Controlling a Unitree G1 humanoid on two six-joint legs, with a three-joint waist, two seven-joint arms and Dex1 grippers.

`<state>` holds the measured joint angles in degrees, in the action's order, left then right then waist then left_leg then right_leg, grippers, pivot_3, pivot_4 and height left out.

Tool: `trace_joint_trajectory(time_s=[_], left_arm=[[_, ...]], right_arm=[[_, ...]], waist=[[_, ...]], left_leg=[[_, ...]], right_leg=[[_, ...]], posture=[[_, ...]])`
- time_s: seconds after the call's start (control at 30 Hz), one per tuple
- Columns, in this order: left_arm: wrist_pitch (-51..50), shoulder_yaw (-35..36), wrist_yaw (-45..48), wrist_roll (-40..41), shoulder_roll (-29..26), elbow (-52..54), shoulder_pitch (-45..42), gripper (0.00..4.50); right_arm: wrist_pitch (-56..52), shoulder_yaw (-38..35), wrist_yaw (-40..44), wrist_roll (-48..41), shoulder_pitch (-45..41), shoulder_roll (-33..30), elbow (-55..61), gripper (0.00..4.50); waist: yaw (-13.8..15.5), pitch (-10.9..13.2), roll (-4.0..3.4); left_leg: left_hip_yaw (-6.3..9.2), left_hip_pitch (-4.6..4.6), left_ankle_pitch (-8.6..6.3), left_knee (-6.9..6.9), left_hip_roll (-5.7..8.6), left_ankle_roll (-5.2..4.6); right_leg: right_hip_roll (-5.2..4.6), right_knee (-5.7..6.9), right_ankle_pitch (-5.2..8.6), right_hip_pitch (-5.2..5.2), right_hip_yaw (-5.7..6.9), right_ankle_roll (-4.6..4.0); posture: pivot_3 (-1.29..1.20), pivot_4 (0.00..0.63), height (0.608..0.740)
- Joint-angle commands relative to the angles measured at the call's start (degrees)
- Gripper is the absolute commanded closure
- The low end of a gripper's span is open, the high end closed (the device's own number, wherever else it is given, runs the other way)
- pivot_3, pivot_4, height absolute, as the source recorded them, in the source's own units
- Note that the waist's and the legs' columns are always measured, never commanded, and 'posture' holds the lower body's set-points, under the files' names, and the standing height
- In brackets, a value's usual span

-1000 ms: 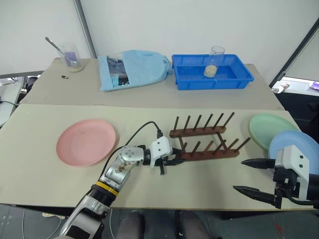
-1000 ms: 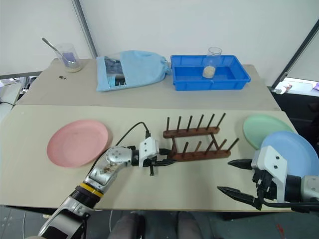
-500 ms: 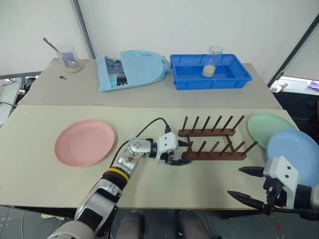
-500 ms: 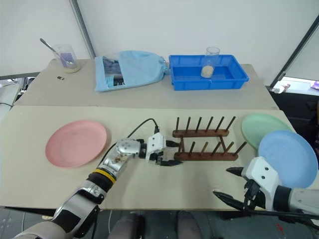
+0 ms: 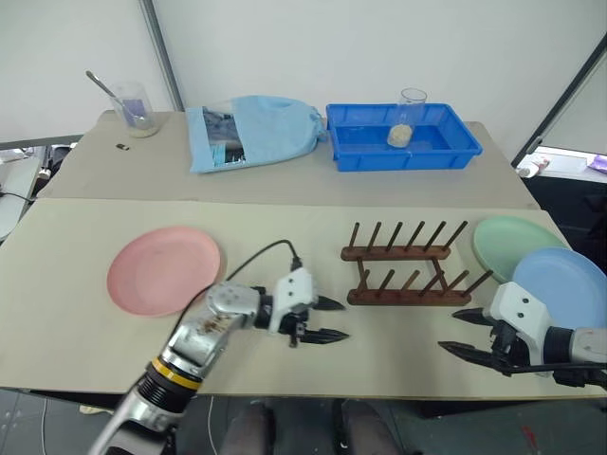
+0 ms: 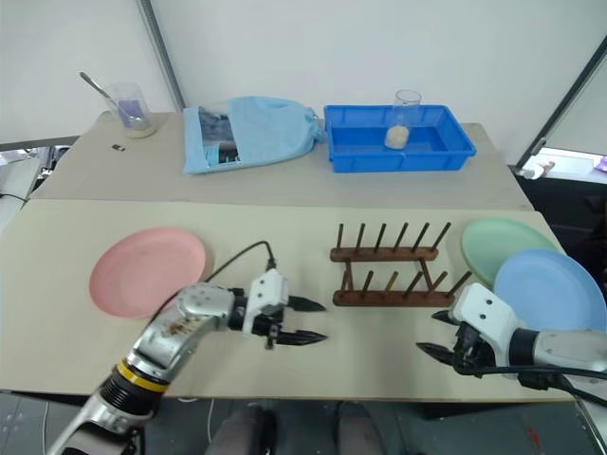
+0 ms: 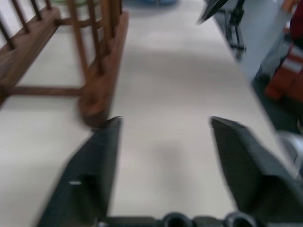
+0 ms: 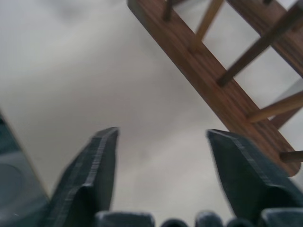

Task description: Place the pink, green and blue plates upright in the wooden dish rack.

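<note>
The wooden dish rack [image 5: 408, 276] stands empty at the table's middle right, its pegs upright. Far to its left the pink plate [image 5: 163, 269] lies flat. The green plate [image 5: 512, 243] lies flat just right of the rack, and the blue plate [image 5: 565, 285] overlaps its near edge. My left gripper [image 5: 338, 319] hovers open and empty a short way left of the rack's left end [image 7: 97, 101], pointing at it. Near the front edge, my right gripper [image 5: 449, 331] is open and empty below the rack's right end, beside the blue plate. The rack's rail [image 8: 213, 80] crosses ahead of it.
On the back table stand a deep blue tray [image 5: 353, 150] holding a glass [image 5: 411, 117], a light-blue cloth bag [image 5: 251, 131] and a beaker with a spoon [image 5: 135, 109]. The front table edge runs just below both grippers.
The rack was shifted right and straightened. My left gripper let go of its left end and drew back to the left. The right gripper sank toward the table and its fingers narrowed.
</note>
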<state>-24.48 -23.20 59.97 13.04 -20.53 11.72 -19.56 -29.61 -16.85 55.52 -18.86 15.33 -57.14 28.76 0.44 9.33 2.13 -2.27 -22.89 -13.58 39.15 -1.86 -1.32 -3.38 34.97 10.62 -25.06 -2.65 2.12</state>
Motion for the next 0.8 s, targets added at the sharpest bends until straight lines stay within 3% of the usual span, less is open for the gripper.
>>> trace_joint_trajectory(time_s=[0.03, 0.07, 0.1, 0.17, 0.2, 0.4, 0.8], left_arm=[[-0.01, -2.92, -6.37, -4.59, 1.75, 1.50, 0.58, 3.69], [1.46, -4.00, -8.99, -6.88, 3.02, -0.32, 0.50, 4.24], [2.63, -4.71, -11.41, -8.66, 4.41, -2.35, 0.27, 4.50], [4.27, -5.34, -14.42, -10.93, 6.14, -5.18, -0.27, 4.50], [5.17, -5.70, -14.87, -11.83, 6.45, -6.24, -0.76, 4.50], [8.56, -4.56, -20.19, -15.33, 9.56, -13.52, -4.50, 4.50], [16.31, -2.89, -24.65, -18.82, 12.98, -26.92, -11.25, 4.50]], right_arm=[[3.37, 3.39, -0.07, 3.26, -3.48, -0.71, -4.36, 2.84], [4.06, 5.33, -0.35, 4.44, -5.36, -0.47, -6.30, 3.23], [4.82, 7.18, -0.86, 5.64, -7.33, 0.07, -8.19, 3.57], [6.27, 9.82, -1.63, 7.45, -10.26, 1.03, -11.11, 4.31], [7.45, 11.26, -2.01, 8.62, -11.91, 1.60, -12.86, 4.47], [12.75, 16.49, -3.63, 13.40, -20.55, 4.68, -21.71, 4.47], [16.83, 19.45, -5.00, 17.44, -29.28, 8.74, -30.47, 4.47]], waist=[[-0.01, 0.00, 0.00], [-0.11, 0.00, 0.00], [-0.28, -0.01, -0.01], [-0.42, 0.00, -0.01], [-0.42, 0.00, -0.01], [-0.62, -0.02, -0.04], [-0.62, -0.03, -0.06]], left_leg=[[0.00, 0.03, 0.00, 0.00, -0.01, 0.00], [0.03, 0.04, 0.00, 0.00, -0.01, 0.00], [0.04, 0.07, 0.00, 0.00, -0.01, 0.00], [0.06, 0.12, 0.01, 0.00, 0.02, -0.01], [0.06, 0.12, 0.02, 0.00, 0.02, -0.03], [0.09, 0.08, 0.03, -0.01, 0.02, -0.05], [0.07, 0.05, 0.03, 0.00, 0.04, -0.05]], right_leg=[[0.04, 0.02, 0.00, 0.00, -0.01, 0.00], [0.06, 0.03, 0.00, 0.01, -0.01, -0.01], [0.08, 0.05, -0.01, 0.00, -0.03, -0.02], [0.10, 0.06, -0.02, 0.06, -0.06, -0.03], [0.10, 0.06, -0.03, 0.06, -0.06, -0.03], [0.13, 0.06, -0.04, 0.03, -0.07, -0.04], [0.12, 0.03, -0.20, 0.04, -0.12, 0.17]], posture=[[0.00, 0.150, 0.740], [0.00, 0.150, 0.740], [0.00, 0.150, 0.740], [0.00, 0.150, 0.740], [0.00, 0.150, 0.740], [0.00, 0.150, 0.740], [0.00, 0.150, 0.740]])
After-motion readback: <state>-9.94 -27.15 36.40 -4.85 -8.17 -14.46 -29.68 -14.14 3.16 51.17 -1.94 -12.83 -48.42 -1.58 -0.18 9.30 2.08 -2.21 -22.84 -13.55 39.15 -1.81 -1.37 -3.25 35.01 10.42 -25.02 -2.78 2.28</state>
